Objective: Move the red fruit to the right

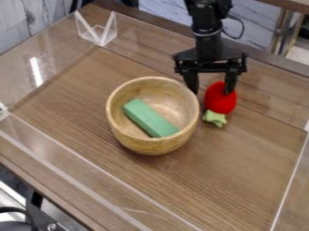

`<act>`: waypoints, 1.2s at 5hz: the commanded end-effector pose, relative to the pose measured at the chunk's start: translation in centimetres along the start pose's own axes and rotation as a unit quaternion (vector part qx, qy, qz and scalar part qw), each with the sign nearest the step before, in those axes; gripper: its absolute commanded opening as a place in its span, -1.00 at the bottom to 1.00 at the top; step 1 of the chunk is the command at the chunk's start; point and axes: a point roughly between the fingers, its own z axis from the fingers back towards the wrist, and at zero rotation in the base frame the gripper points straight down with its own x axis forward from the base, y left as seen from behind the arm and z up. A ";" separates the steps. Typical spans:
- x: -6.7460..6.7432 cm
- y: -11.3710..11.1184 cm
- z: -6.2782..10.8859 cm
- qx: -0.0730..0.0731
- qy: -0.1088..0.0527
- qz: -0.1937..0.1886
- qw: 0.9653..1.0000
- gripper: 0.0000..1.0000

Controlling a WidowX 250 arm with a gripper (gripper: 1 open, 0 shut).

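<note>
At 3 o'clock of the bowl (pixel 154 113), gripper (pixel 211 86) open over the fruit (pixel 219 97) — straddle evenly, then close gently.

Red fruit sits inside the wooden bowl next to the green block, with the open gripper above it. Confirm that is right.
Not quite. The red fruit is not in the bowl; it lies on the table just right of it, as the camera view shows. Only the green block is inside the bowl. The gripper is indeed open, straddling the top of the fruit.
</note>
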 end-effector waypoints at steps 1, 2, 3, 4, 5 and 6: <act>1.2 -2.1 2.2 -0.014 -0.021 -0.033 0.999 1.00; 0.9 -3.3 2.9 -0.017 -0.015 -0.070 0.997 1.00; 0.5 -4.1 1.7 -0.015 -0.008 -0.094 0.995 1.00; 0.1 -4.4 1.1 -0.010 -0.008 -0.114 0.993 1.00; -0.2 -4.0 1.1 -0.011 -0.009 -0.122 0.992 1.00; -0.3 -3.5 1.5 -0.014 -0.014 -0.127 0.992 1.00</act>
